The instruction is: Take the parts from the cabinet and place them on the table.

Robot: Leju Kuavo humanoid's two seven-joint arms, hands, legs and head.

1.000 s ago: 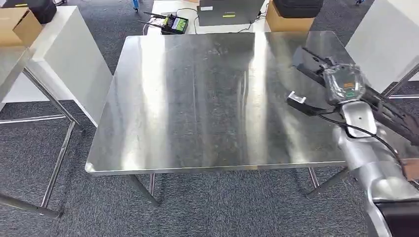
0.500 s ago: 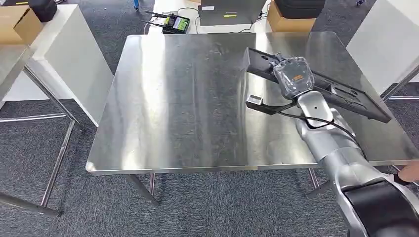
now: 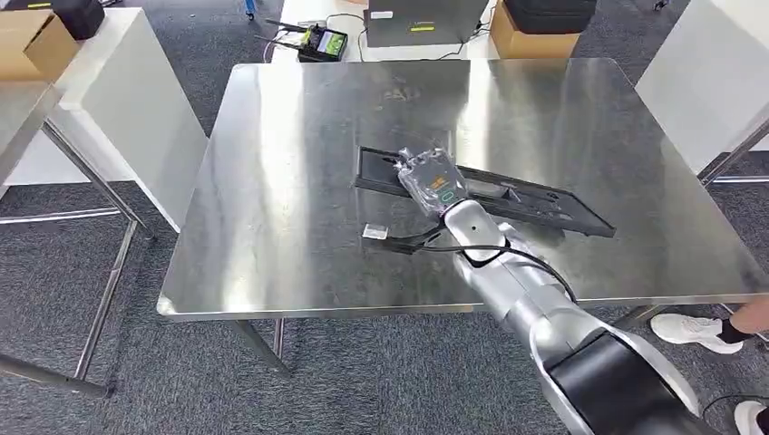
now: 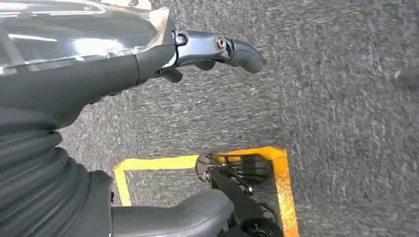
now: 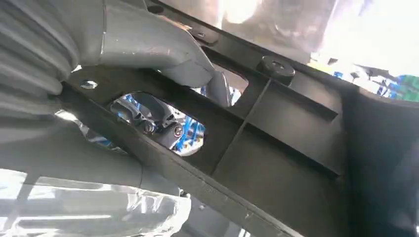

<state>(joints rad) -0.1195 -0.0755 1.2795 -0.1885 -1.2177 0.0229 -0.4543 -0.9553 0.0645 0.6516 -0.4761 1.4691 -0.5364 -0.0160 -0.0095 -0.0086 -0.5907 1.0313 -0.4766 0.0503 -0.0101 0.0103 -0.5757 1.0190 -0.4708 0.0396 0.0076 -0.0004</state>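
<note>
No text, label, brand, number or sign is legible on anything shown.

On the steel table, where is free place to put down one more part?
The steel table is bare left of the long black part that the right hand holds, and along the far edge. The middle and right are crowded by the part and arm.

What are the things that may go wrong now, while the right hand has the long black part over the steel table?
1. The right hand grips the black part near one end, so the long free end may tip or swing on release.
2. The fingers reach through an opening in the part and may catch when pulling away, dragging it across the table.
3. A person's shoe is near the table corner, close to the arm's path.
</note>
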